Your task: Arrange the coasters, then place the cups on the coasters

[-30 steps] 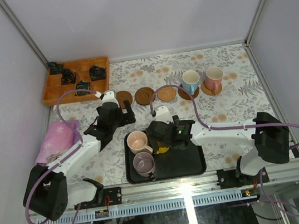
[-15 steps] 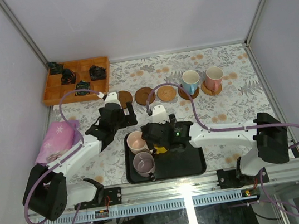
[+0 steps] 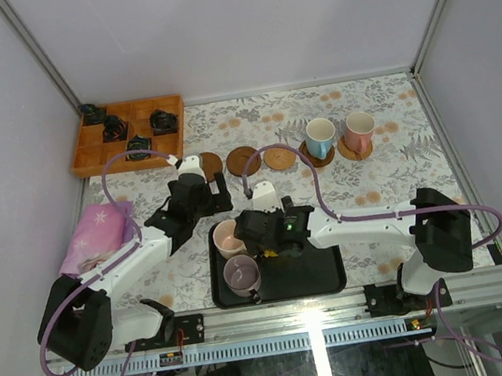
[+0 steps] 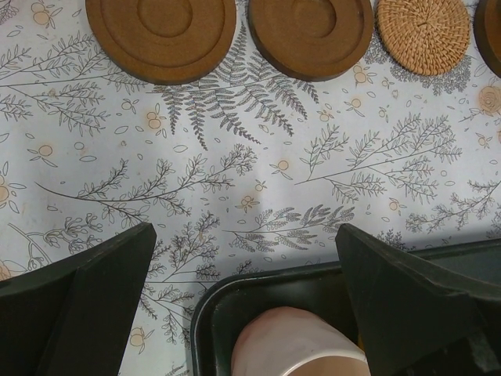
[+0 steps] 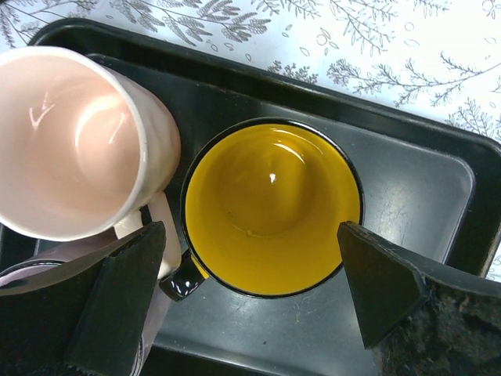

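The right gripper (image 5: 250, 227) hangs with its jaws spread wide above a round mug with a yellow inside and a black rim and handle (image 5: 270, 207), one finger to each side of it, gripping nothing. That mug stands upright in a black rectangular plastic tray (image 5: 423, 180) at the middle of the table's near edge. A pale pink mug (image 5: 70, 141) is just beside the mug's handle, and a mauve-grey mug (image 3: 242, 272) stands nearer the tray's front left corner. The left gripper (image 4: 246, 313) is also wide open and empty, hovering over the tray's far left corner, above the floral tablecloth (image 4: 258, 180). Beyond it, toward the far edge, five round coasters lie in a row: two bare brown wooden discs (image 4: 160, 35), one bare woven straw-coloured disc (image 4: 425, 31), then two more that carry a white mug with a blue handle (image 3: 320, 133) and a white-and-pink mug (image 3: 359, 126).
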{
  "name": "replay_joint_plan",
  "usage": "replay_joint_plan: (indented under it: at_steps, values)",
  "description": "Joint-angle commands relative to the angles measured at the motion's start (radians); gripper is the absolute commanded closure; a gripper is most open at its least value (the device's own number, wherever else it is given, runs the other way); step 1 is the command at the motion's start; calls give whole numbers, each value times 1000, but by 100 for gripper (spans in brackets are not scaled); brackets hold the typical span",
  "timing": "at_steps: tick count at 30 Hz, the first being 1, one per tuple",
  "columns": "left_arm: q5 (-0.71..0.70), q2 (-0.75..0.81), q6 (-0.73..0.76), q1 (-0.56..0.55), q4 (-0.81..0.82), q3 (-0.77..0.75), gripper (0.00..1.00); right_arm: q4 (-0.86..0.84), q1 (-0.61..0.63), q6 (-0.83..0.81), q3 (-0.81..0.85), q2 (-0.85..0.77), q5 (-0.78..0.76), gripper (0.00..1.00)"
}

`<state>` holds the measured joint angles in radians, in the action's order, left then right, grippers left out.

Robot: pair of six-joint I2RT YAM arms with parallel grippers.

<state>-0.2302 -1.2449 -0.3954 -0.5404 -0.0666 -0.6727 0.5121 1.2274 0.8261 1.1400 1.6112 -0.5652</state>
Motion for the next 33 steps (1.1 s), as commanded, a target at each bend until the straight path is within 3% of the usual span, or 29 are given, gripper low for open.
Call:
replay_joint_plan:
  at_steps: [1, 16, 23, 29, 33]
  values:
    - [-25, 13, -1, -12, 13, -24, 0, 90, 9, 82, -16, -30, -44, 1]
    - [-32, 4, 0, -16, 4, -30, 0, 215, 62, -14, 95, -62, -159, 1]
    - [-36, 12, -6, -16, 4, -22, 0, 330, 66, 60, 109, -89, -235, 1]
    - [-32, 1, -6, -18, 4, -25, 0, 299, 69, 223, 27, -109, -226, 1]
    - [-33, -1, -2, -21, 3, -26, 0, 137, 71, 262, -74, -176, -207, 1]
